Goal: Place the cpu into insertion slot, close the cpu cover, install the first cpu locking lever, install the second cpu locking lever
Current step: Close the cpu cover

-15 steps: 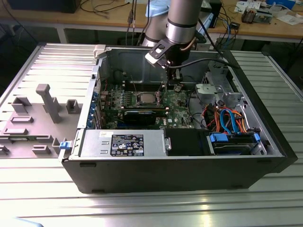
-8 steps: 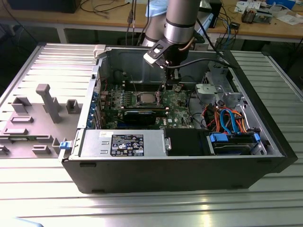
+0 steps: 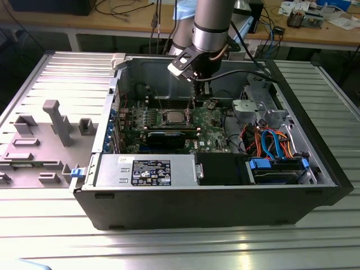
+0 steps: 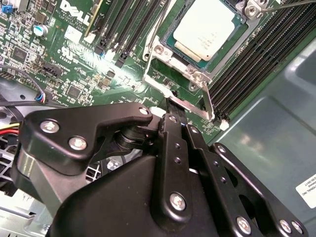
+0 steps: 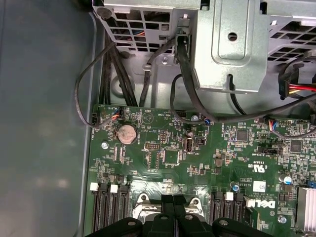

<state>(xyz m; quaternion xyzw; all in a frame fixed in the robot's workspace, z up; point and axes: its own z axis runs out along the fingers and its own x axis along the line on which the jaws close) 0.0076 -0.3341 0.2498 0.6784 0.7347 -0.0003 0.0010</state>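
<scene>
Green motherboard (image 4: 74,64): memory slots (image 4: 259,57) flank the cpu (image 4: 205,29), pincer (image 4: 173,106) just beside.

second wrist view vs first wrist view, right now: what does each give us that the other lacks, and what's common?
Second wrist view: the cpu, silver top up, sitting in the window of the metal cover.
First wrist view: the coin battery, the metal drive cage and black cables running down to the board.
Both: the green motherboard, black memory slots, bits of the metal cover, and the gripper beside it, jaws together.
</scene>
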